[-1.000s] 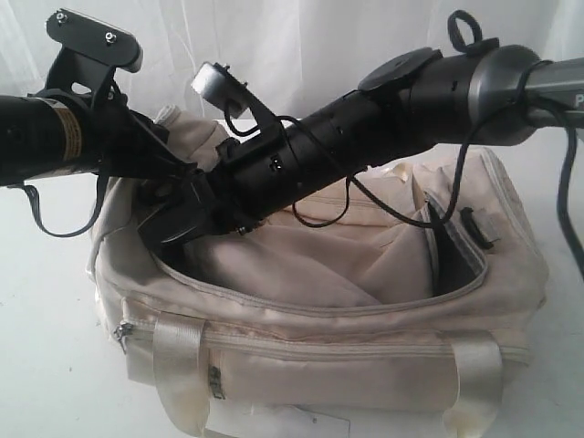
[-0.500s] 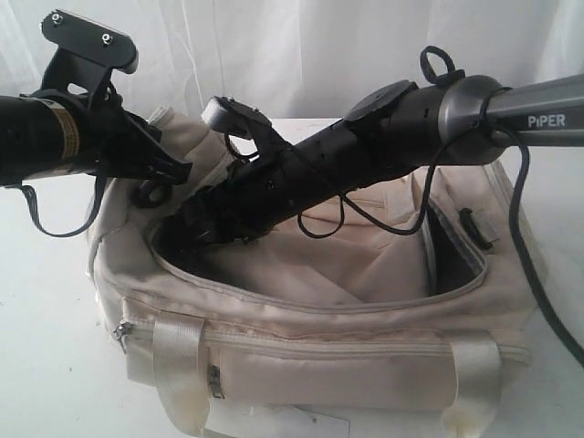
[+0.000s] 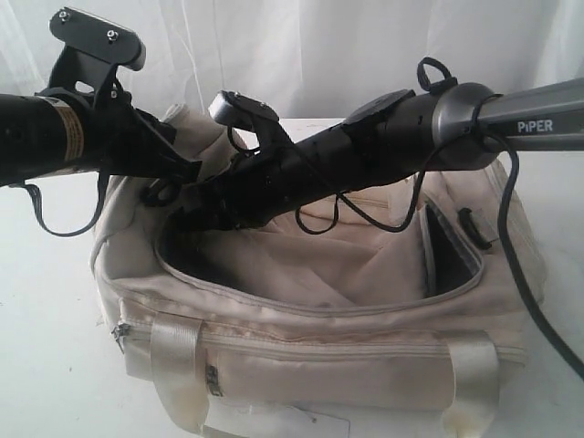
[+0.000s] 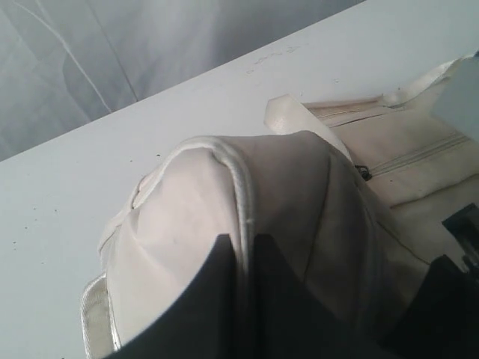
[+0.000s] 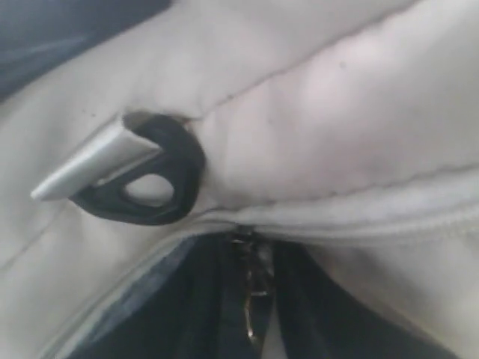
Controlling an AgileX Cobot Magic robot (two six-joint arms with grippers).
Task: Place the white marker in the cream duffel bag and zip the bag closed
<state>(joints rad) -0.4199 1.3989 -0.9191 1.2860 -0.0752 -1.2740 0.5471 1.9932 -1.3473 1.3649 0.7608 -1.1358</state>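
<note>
The cream duffel bag (image 3: 319, 365) stands on the table with its top opening gaping. My left gripper (image 3: 178, 173) is at the bag's left end. In the left wrist view this gripper (image 4: 242, 243) is shut on a piped ridge of the bag's fabric (image 4: 187, 217). My right arm reaches across the bag to the same end, where the right gripper (image 3: 189, 215) sits low at the opening's corner. In the right wrist view the right gripper (image 5: 251, 258) has its dark fingers closing round a small metal zipper pull (image 5: 253, 299). The white marker is out of view.
A black ring clip (image 5: 161, 187) with a grey tab hangs on the bag (image 5: 337, 112) beside the zipper's end. Glossy webbing handles (image 3: 173, 365) drape over the near side. The right arm's cable (image 3: 520, 274) trails past the bag's right end. White table (image 3: 46, 319) surrounds it.
The right arm has dropped lower over the bag's left end, and its jaws have narrowed round the zipper pull. The left gripper has kept its hold on the fabric.
</note>
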